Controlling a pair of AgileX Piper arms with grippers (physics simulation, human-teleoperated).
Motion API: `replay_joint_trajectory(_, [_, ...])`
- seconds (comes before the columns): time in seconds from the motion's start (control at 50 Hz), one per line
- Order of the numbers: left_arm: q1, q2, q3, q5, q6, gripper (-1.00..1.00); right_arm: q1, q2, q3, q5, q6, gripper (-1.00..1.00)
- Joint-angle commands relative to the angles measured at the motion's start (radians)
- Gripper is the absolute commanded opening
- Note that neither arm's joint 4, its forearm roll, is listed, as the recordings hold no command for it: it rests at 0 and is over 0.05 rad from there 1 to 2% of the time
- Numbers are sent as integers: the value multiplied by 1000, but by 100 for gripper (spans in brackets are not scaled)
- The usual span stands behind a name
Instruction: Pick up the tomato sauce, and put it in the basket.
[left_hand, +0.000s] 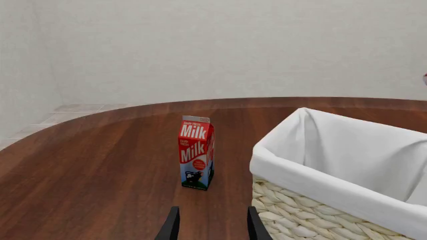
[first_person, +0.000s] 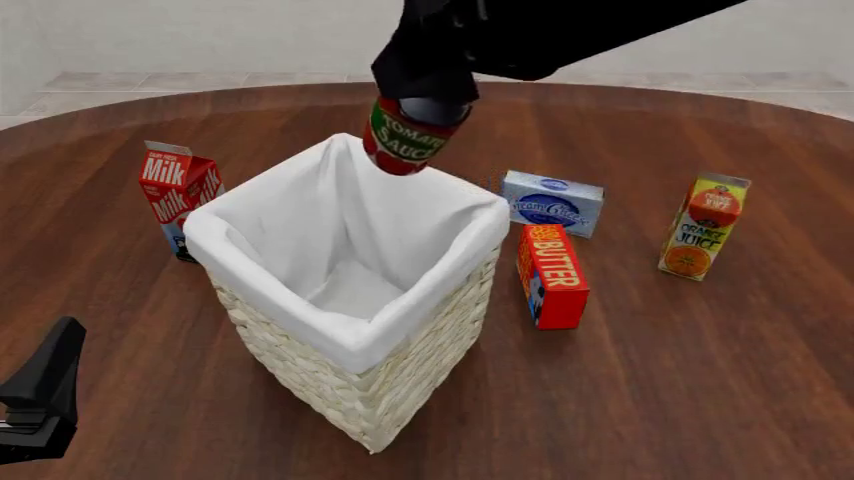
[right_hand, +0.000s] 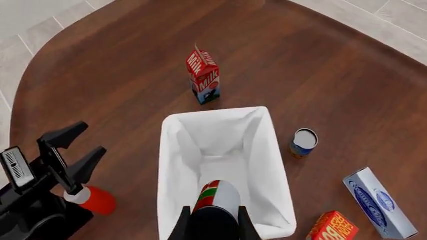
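The tomato sauce (first_person: 403, 137), a small tin with a red and green label, hangs tilted over the far rim of the basket (first_person: 400, 385). My right gripper (first_person: 424, 103) is shut on it from above. The right wrist view looks straight down past the tomato sauce (right_hand: 218, 196) in the right gripper (right_hand: 213, 224) into the white-lined basket (right_hand: 169, 175). My left gripper (left_hand: 213, 227) is open and holds nothing, low beside the basket (left_hand: 313, 181). It also shows at the front view's lower left, where the left gripper (first_person: 43, 392) is clear of the basket.
A milk carton (first_person: 174, 192) stands left of the basket. Right of it are a blue box (first_person: 551, 203), a red butter box (first_person: 551, 277) and an orange juice carton (first_person: 703, 227). The right wrist view also shows another small tin (right_hand: 303, 142) and a red bottle (right_hand: 97, 199).
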Motion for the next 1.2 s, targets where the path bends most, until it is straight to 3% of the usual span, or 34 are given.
replay_joint_trajectory(0.02, [0, 0, 0, 0, 0, 100, 1, 46, -8, -30, 21, -100])
replay_joint_trajectory(1.2, [0, 0, 0, 0, 0, 100, -11, 267, -6, -146, 45, -100])
